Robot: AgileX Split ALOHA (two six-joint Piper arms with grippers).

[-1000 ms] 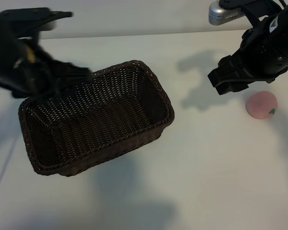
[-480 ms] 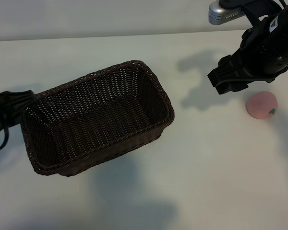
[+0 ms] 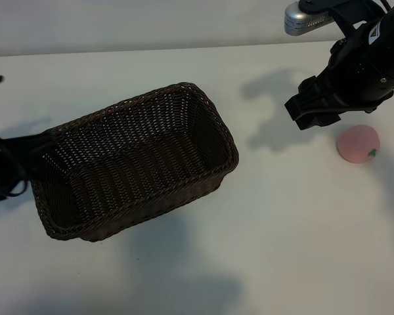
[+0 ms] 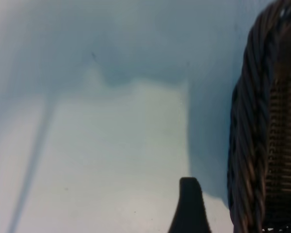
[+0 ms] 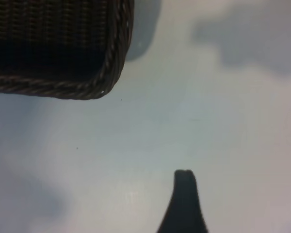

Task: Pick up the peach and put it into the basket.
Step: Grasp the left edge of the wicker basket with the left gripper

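plain peach (image 3: pixel 358 144), unlabelled basket (image 3: pixel 218 128)

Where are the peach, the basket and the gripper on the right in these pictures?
peach (image 3: pixel 358 144): exterior view, middle of the pink fruit.
basket (image 3: pixel 218 126): exterior view, inner wall at the end nearest the peach.
right gripper (image 3: pixel 318 108): exterior view, dark jaws hanging beside the peach, empty.

**Obscured and Cropped Items**

The left pincer (image 3: pixel 26 154) is largely cut off by the exterior view's left edge. The left wrist view shows only one blurred fingertip (image 4: pixel 190 206) and a strip of the basket (image 4: pixel 262 145). The right arm (image 3: pixel 361 62) runs off the exterior view's top and right edges.
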